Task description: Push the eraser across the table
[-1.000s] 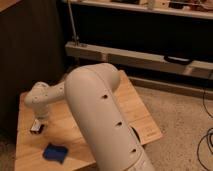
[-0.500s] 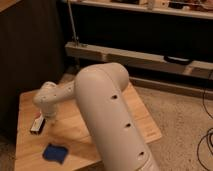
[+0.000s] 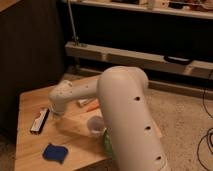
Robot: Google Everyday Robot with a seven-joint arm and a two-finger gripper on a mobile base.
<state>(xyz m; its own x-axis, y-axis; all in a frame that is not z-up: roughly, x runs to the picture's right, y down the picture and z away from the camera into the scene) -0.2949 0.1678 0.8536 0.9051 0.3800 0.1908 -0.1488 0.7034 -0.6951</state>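
The eraser (image 3: 40, 120), a small flat block with black edges and a white face, lies on the left part of the light wooden table (image 3: 30, 145). My white arm reaches in from the right, and its wrist (image 3: 65, 96) hangs over the table. The gripper (image 3: 55, 113) points down just right of the eraser, shut, with nothing seen in it. I cannot tell whether it touches the eraser.
A blue soft pad (image 3: 55, 153) lies near the table's front left edge. A clear cup (image 3: 95, 125) stands mid-table, with a green item (image 3: 106, 142) beside it behind my arm. An orange object (image 3: 90, 105) lies further back. A dark wall and shelving stand behind.
My wrist and gripper have shifted to the right, away from the eraser. The eraser has stayed about where it was. The cup now shows.
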